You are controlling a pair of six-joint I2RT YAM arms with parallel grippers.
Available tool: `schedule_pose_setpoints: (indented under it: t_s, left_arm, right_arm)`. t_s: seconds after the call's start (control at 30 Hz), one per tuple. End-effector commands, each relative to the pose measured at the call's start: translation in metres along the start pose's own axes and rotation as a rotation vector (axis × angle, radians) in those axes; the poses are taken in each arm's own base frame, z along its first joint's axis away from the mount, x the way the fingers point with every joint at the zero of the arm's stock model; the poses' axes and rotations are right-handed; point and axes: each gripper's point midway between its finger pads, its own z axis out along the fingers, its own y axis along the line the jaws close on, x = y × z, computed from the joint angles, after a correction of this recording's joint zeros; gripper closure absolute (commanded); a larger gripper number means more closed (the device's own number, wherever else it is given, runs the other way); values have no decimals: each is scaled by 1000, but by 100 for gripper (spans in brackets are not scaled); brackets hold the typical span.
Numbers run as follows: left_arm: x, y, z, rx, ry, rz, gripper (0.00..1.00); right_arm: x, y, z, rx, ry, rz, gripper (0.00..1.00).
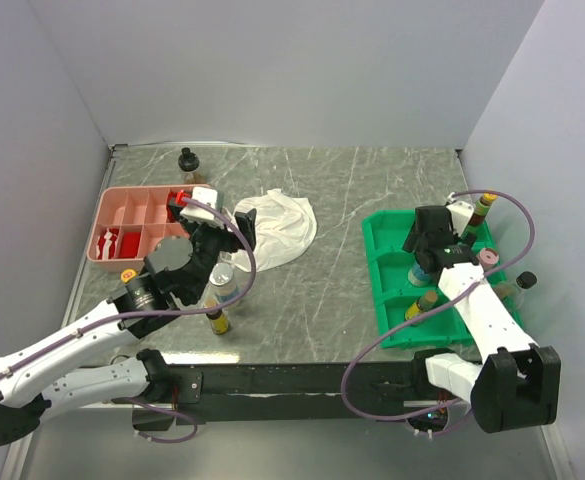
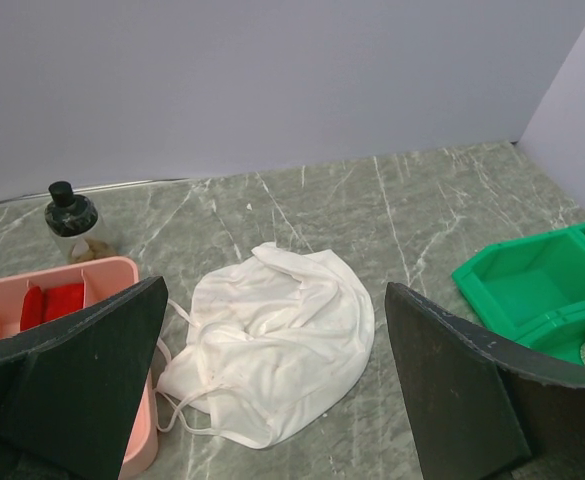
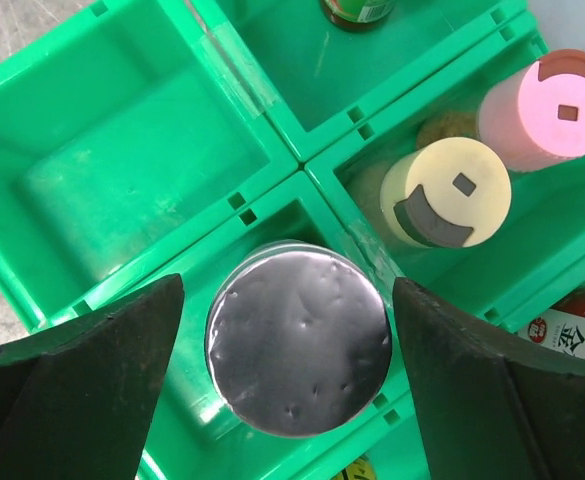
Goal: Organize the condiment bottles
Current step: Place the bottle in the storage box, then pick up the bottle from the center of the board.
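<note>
My right gripper [image 1: 434, 240] hangs open over the green tray [image 1: 380, 262]. In the right wrist view its fingers [image 3: 82, 380] flank a silver-lidded jar [image 3: 298, 338] with a gap on each side. Beside the jar stand a cream-capped bottle [image 3: 448, 190], a pink-capped bottle [image 3: 562, 105] and a red-labelled bottle [image 3: 577, 335]. My left gripper [image 1: 234, 232] is open and empty above the white cloth [image 2: 272, 340]. A black-capped bottle [image 1: 188, 161] stands at the back left and also shows in the left wrist view [image 2: 72, 220]. A clear bottle [image 1: 222, 283] and a yellow-capped dark bottle [image 1: 217, 322] stand by my left arm.
The pink tray [image 1: 122, 205] at the left holds red items [image 1: 129, 240]. An orange-capped bottle [image 1: 128, 275] sits in front of it. The green tray also holds an amber bottle [image 1: 424, 303] and a tall dark bottle [image 1: 482, 212]. A black-capped jar [image 1: 522, 283] stands by its right edge.
</note>
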Motion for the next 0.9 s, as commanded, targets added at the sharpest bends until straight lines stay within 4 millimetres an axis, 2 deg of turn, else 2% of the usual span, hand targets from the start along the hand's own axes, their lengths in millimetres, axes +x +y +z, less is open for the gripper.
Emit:
schedule_pose_setpoints:
  t_s: [0.0, 0.13, 0.27, 0.37, 0.4, 0.47, 0.53, 0.57, 0.6, 0.73, 0.77, 0.87]
  left_arm:
    - [-7, -2, 2, 6, -17, -21, 3]
    - [-5, -3, 2, 9, -15, -16, 3]
    - [1, -7, 6, 12, 10, -3, 3]
    - [8, -9, 9, 3, 43, 15, 3]
    - [7, -8, 10, -16, 43, 2, 4]
    - [25, -5, 10, -39, 119, 40, 3]
    - [21, -7, 9, -57, 153, -20, 3]
    - [35, -5, 5, -61, 223, 14, 3]
    - [31, -8, 4, -57, 233, -20, 3]
    - [55, 1, -15, -74, 369, -14, 3]
    - [66, 9, -24, -98, 420, 13, 3]
    - [76, 20, -39, -141, 460, -40, 3]
  right_arm:
    - [-22, -1, -9, -2, -60, 62, 2]
    - [-38, 15, -35, -157, -104, 111, 0]
    - [-45, 44, -66, -399, -115, 115, 0]
    - [-51, 55, -88, -507, -131, 107, 0]
    - [-53, 55, -92, -521, -138, 109, 0]
    - [-56, 54, -102, -545, -155, 116, 0]
    - [-59, 52, -111, -576, -180, 125, 0]
    - [-58, 52, -113, -582, -185, 132, 0]
    - [-57, 53, -116, -598, -187, 137, 0]
    - [-55, 54, -124, -643, -206, 129, 0]
    - [-54, 53, -125, -643, -209, 118, 0]
    - [-53, 51, -126, -645, -220, 104, 0]
